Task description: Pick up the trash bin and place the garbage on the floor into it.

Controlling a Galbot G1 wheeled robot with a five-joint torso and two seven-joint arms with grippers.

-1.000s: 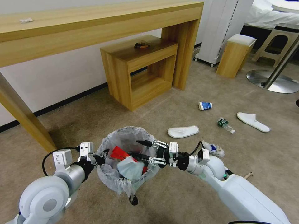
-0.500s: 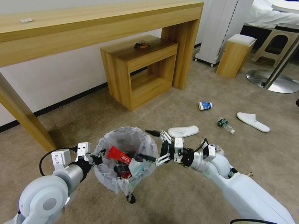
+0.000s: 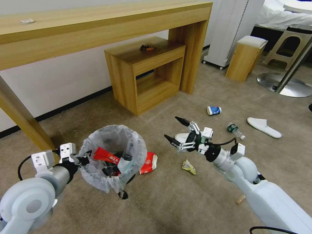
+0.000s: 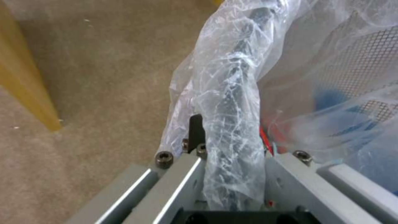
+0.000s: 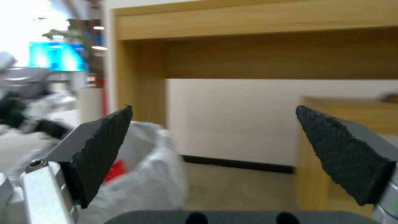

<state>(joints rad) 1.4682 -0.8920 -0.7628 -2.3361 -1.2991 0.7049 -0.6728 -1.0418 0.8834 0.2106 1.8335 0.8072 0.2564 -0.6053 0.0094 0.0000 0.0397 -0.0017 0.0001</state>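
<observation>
The trash bin (image 3: 112, 156), black with a crinkly white bag, is held at its rim by my left gripper (image 3: 83, 159), which is shut on it; red wrappers and a pale crumpled piece lie inside. The left wrist view shows the bagged rim (image 4: 234, 102) clamped in the left gripper (image 4: 230, 152). My right gripper (image 3: 172, 128) hangs open and holds nothing, to the right of the bin above the floor (image 3: 169, 201); its pads (image 5: 104, 152) stand wide apart. Garbage on the carpet: a red cup (image 3: 149, 162), crumpled paper (image 3: 189, 166), a blue cup (image 3: 214, 110), a bottle (image 3: 234, 129), two white slippers (image 3: 264, 126), a wooden stick (image 3: 240, 199).
A long wooden desk (image 3: 97, 29) with its leg (image 3: 26, 126) stands behind the bin, a low wooden shelf (image 3: 146, 74) under it. A wooden stool (image 3: 245, 58) and a chrome round base (image 3: 286, 84) stand at the back right.
My right gripper has drawn back from over the bin to the right, staying open. The left arm has carried the bin leftward, uncovering a red cup on the carpet.
</observation>
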